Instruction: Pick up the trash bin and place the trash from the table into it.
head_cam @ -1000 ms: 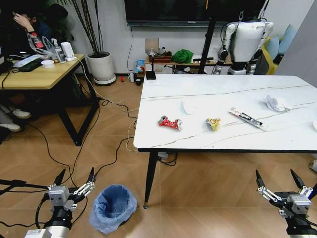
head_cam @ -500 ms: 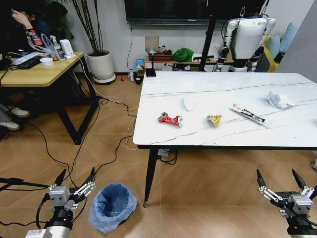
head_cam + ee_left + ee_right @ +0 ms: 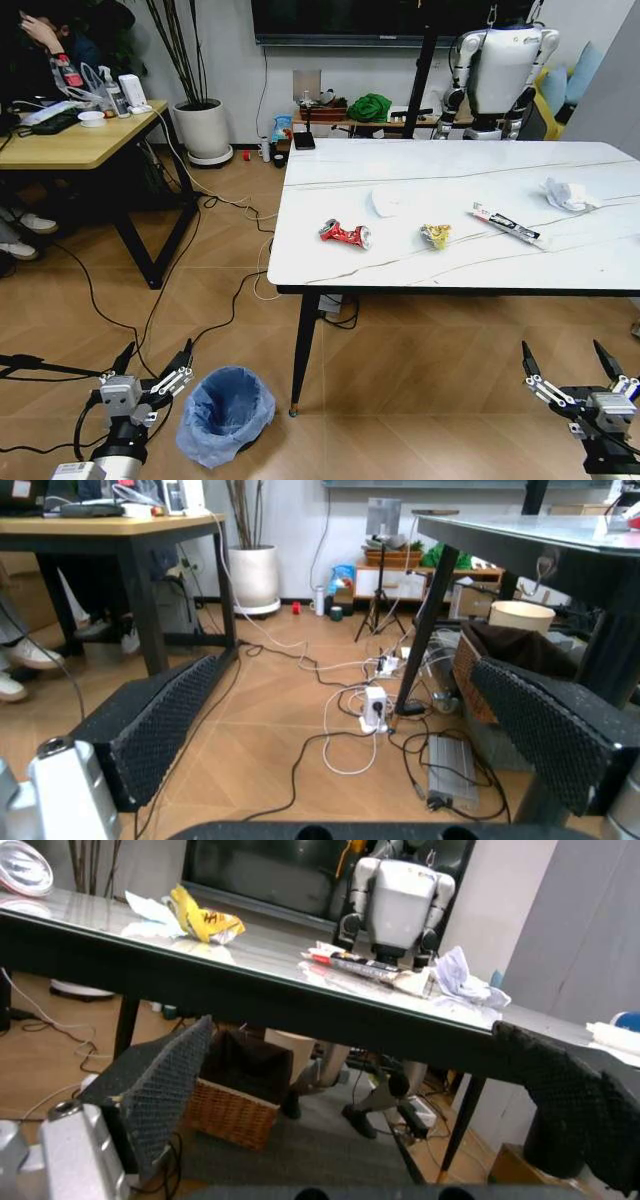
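Note:
The trash bin [image 3: 226, 415], lined with a crinkled light-blue bag, stands on the floor by the table's front left leg. My left gripper [image 3: 157, 350] hangs open just left of it, apart from it, fingers [image 3: 160, 720] spread on nothing. On the white marble table [image 3: 450, 175] lies the trash: a crushed red can [image 3: 345, 235], a white piece of paper, a yellow wrapper [image 3: 434, 236], a long thin wrapper [image 3: 507, 225] and a white tissue [image 3: 565, 193]. My right gripper [image 3: 561, 350] is open, low in front of the table's right part, below its black edge [image 3: 250, 1001].
A light-wood desk [image 3: 80, 145] stands at the left, a white plant pot [image 3: 203, 132] behind it. Cables [image 3: 230, 300] trail over the wood floor between desk and table. Another robot [image 3: 497, 70] stands behind the table. A wicker basket [image 3: 235, 1117] sits under the table.
The whole head view has shifted slightly, so the camera has moved. Both grippers stay open and low in the same pose. Bin and trash lie where they were.

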Controlling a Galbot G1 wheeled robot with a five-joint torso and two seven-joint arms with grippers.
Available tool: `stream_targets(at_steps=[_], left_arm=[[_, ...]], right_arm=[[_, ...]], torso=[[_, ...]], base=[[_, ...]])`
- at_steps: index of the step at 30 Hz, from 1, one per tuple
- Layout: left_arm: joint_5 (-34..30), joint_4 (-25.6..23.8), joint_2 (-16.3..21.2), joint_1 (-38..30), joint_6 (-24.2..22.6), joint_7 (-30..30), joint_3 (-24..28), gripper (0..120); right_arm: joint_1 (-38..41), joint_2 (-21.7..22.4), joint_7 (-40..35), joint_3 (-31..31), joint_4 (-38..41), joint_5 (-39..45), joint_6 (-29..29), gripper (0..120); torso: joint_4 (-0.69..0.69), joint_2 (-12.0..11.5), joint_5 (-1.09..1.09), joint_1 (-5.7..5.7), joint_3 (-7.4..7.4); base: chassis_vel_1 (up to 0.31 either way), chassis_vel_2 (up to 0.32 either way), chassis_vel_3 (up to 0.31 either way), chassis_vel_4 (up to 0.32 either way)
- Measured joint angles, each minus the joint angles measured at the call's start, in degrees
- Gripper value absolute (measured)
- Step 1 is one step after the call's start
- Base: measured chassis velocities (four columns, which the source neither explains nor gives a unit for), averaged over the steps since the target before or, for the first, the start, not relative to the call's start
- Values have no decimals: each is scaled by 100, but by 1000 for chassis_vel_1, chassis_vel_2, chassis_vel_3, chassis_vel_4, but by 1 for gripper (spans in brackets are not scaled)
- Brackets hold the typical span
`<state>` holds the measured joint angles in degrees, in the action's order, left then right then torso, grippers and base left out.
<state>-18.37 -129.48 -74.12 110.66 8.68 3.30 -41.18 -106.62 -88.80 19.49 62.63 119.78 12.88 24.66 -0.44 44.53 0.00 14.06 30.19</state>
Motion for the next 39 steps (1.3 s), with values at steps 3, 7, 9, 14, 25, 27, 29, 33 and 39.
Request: stream_targets(at_steps=[3, 7, 9, 14, 25, 27, 29, 33, 39], left_arm=[[2, 0, -3, 9, 0, 0, 0, 100], [4, 1, -11, 15, 2, 0, 0, 100], [10, 1, -24, 22, 4, -1, 0, 100], [23, 1, -38, 33, 9, -3, 4, 100], [19, 9, 25, 23, -25, 26, -6, 100], [9, 23, 63, 11, -49, 39, -33, 100], [9, 38, 64, 7, -50, 40, -37, 100], [7, 50, 18, -4, -50, 40, -33, 100], [-7, 90, 51, -57, -71, 39, -20, 100]], right_arm=[[1, 12, 0, -2, 0, 3, 1, 100], [5, 19, 1, -8, 1, 6, 0, 100], [3, 19, 1, -9, 1, 9, 0, 100], [-6, 28, 3, -8, 1, 22, 10, 100], [32, 50, 11, -4, -55, 68, 31, 100], [57, 64, 12, -17, -135, 82, 46, 100], [56, 67, 15, -29, -156, 77, 59, 100], [37, 103, 61, -62, -233, 25, 98, 100], [49, 91, 75, -85, -283, -17, 106, 100]], torso=[[0, -57, 0, -26, -30], [0, -169, 0, -74, -94], [0, -232, 0, -100, -131], [0, -334, 0, -142, -191], [0, -568, 0, -241, -328], [0, -662, 0, -282, -379], [0, -686, 0, -291, -394], [0, -785, 0, -328, -457], [0, -951, 0, -395, -556]], base=[[0, 0, 0, 0], [0, 0, 0, 0], [0, 0, 0, 0], [0, 0, 0, 0], [0, 0, 0, 0], [0, 0, 0, 0], [0, 0, 0, 0], [0, 0, 0, 0], [0, 0, 0, 0]])
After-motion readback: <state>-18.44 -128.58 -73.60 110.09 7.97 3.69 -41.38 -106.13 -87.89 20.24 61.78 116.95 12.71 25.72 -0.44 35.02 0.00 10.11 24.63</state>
